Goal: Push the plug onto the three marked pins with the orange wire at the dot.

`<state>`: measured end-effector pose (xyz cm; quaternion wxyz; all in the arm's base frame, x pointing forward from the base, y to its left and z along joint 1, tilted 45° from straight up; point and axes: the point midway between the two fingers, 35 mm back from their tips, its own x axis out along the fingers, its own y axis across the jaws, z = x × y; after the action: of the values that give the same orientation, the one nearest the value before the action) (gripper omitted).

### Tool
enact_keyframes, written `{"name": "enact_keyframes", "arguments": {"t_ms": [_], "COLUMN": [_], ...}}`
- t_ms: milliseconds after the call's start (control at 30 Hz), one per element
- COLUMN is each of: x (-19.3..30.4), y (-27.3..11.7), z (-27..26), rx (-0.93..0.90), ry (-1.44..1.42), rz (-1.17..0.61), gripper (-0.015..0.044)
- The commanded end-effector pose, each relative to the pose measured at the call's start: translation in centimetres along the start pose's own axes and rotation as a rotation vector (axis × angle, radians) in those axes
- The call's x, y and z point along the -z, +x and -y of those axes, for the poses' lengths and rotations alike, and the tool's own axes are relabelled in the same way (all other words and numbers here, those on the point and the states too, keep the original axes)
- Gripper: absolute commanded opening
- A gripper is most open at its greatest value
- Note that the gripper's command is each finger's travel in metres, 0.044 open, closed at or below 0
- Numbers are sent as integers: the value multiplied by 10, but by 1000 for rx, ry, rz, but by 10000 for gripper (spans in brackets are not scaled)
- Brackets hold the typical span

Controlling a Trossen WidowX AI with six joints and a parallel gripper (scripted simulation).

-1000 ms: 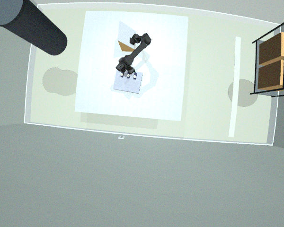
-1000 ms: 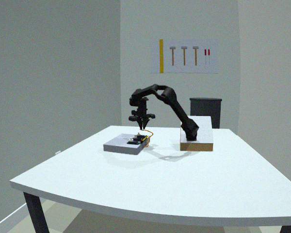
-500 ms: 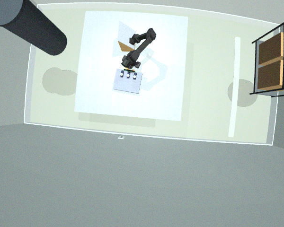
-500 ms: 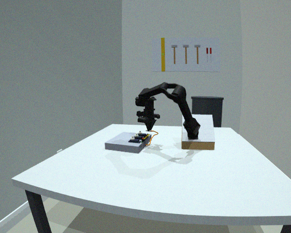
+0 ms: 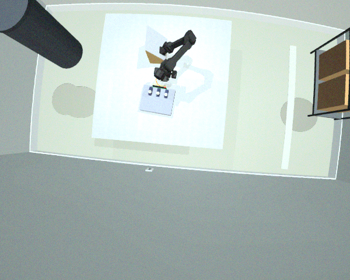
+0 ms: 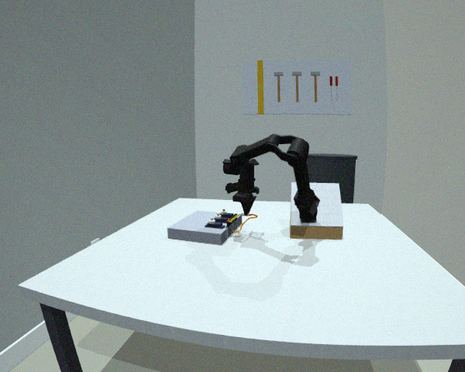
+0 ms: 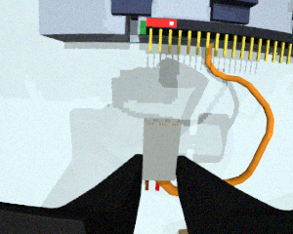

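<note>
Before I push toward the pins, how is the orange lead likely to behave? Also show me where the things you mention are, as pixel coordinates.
The orange lead [image 6: 249, 216] [image 7: 270, 122] will probably flex rather than push back, since it is thin and bows out in a loose loop. It may tug sideways a little, as it runs from the pin row [image 7: 197, 43] round to the rear of the plug [image 7: 160, 148].
</note>
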<state>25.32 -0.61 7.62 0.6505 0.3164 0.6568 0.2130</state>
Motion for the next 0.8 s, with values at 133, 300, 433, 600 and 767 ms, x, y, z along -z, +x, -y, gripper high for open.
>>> {"name": "enact_keyframes", "arguments": {"t_ms": [133,300,433,600,767], "x": [3,2,-9,-27,-32], "y": [32,36,35,33,32], "z": [-1,-1,-1,0,0], "rx": [-6,-7,-7,-7,-7], "ry": [-2,-2,-2,-3,-3], "rz": [-5,-5,-5,-4,-4], "gripper": [0,0,0,0,0]}}
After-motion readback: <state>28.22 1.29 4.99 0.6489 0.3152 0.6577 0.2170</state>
